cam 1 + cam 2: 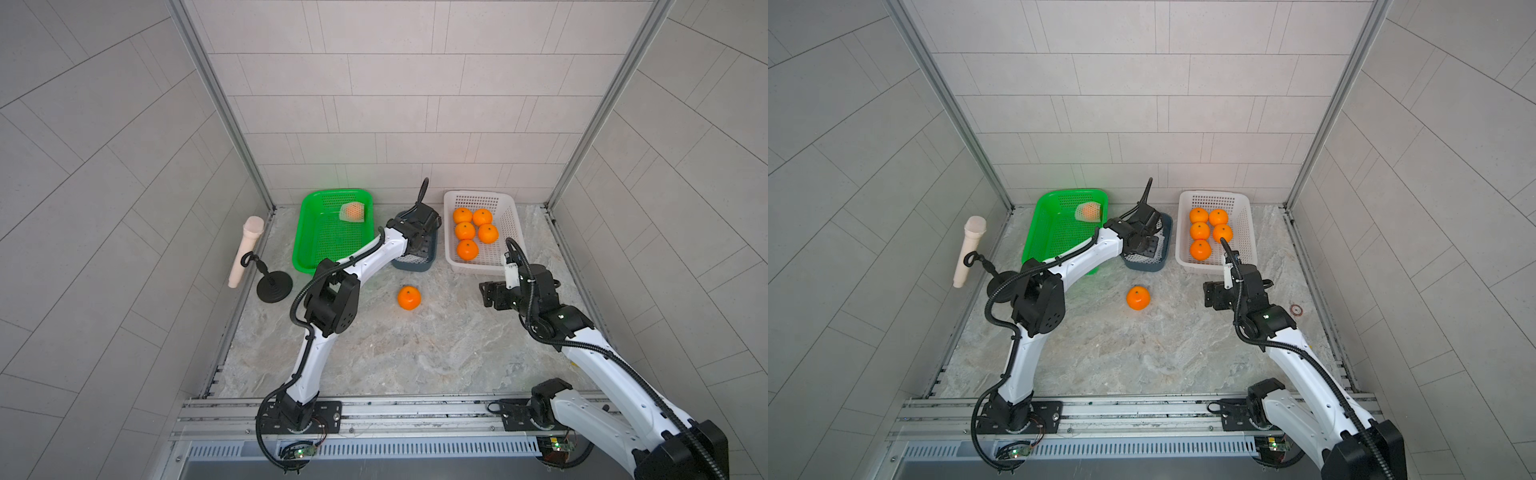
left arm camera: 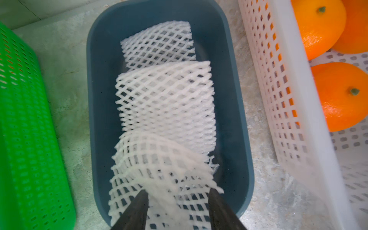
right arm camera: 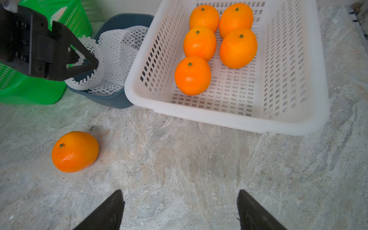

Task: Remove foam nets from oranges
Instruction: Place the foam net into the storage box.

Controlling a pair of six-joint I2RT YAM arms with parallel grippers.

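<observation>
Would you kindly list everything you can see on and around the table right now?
Table: one, marbled grey.
Green basket: one, green, far left of the table.
White basket: one, white, far right.
Bin: one, blue-grey, between the baskets.
Oranges: five, orange, bare, in the white basket.
Loose orange: one, orange, bare, on the table between the arms.
Netted orange: one, orange under white net, far corner of the green basket.
Foam nets: at least three, white, in the bin.
Microphone: one, beige, on a black stand at the left edge.
Left gripper: black, open over the bin, a net at its fingertips.
Right gripper: black, open, empty, over bare table.
</observation>
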